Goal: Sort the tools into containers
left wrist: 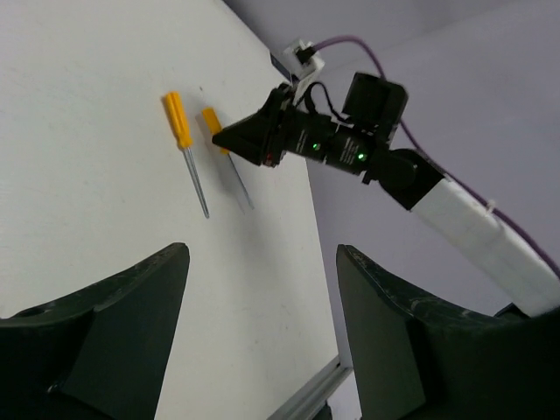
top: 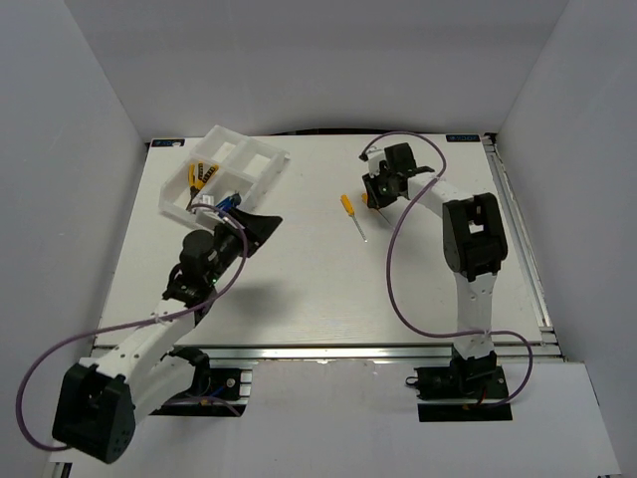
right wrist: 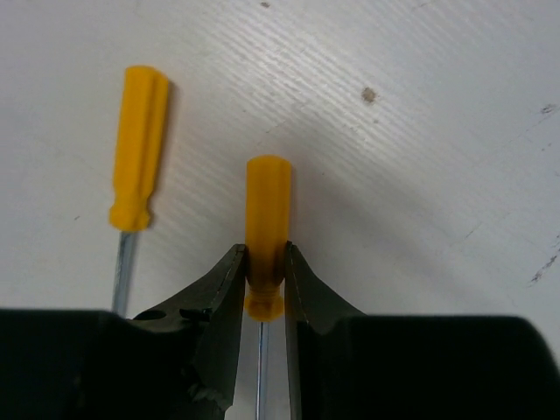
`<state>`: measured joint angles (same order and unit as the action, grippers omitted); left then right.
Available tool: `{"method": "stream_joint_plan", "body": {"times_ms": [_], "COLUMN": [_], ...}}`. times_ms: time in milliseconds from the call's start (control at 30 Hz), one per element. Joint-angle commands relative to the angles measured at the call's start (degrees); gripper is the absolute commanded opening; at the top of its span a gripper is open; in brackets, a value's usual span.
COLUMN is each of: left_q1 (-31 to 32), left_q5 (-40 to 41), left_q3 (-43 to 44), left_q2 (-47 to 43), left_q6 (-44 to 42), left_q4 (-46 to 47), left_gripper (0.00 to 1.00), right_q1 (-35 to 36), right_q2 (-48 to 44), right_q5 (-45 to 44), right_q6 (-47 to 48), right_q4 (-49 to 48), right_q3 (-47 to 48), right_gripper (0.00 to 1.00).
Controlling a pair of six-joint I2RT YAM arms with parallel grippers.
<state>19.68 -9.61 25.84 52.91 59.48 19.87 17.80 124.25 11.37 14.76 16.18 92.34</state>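
My right gripper is shut on the lower handle of an orange-yellow screwdriver, which points along the table top. A second screwdriver lies free just to its left, and shows in the top view beside the right gripper. The left wrist view shows both screwdrivers side by side. My left gripper is open and empty, and sits in the top view just right of the white tray. Yellow-black pliers and blue-handled pliers lie in the tray's compartments.
The tray sits skewed at the back left of the white table. Purple cables loop beside both arms. White walls close in the table on the left, back and right. An aluminium rail runs along the near edge.
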Motion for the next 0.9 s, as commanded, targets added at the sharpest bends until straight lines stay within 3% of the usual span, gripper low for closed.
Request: {"method": "stream_joint_plan", "body": {"times_ms": [0,233,333,600,867], "left_q1": [4.7,10.4,12.5,16.4,17.7], "left_q5": [3.7,2.3,0.7,-1.1,-0.6], "left_q3": [1.8,8.2,11.9,17.9,18.2], "left_q2": [4.9,18.9,24.8,32.6,33.5], "left_q6": [1.6,3.5,3.8,2.5,0.8], "left_q4": [9.1,19.9,23.0,28.2,25.6], "left_gripper": [0.79,0.67,0.64,0.64,0.63], "right_q1": [-1.9,-2.4,-1.7,-0.7,0.5], "right_q2": [-9.8,-21.2,-25.9,-33.0,-34.1], "right_q5": [11.3,40.1,45.1,50.3,50.4], "right_q6": [0.6,6.6,3.2,-7.4,-11.6], "right_q4": [1.1,12.9,11.4,5.1,1.3], "right_q3": [-1.0,-6.2,-11.3,-18.8,-19.1], "right_gripper": [0.00,0.00,0.00,0.00,0.00]}}
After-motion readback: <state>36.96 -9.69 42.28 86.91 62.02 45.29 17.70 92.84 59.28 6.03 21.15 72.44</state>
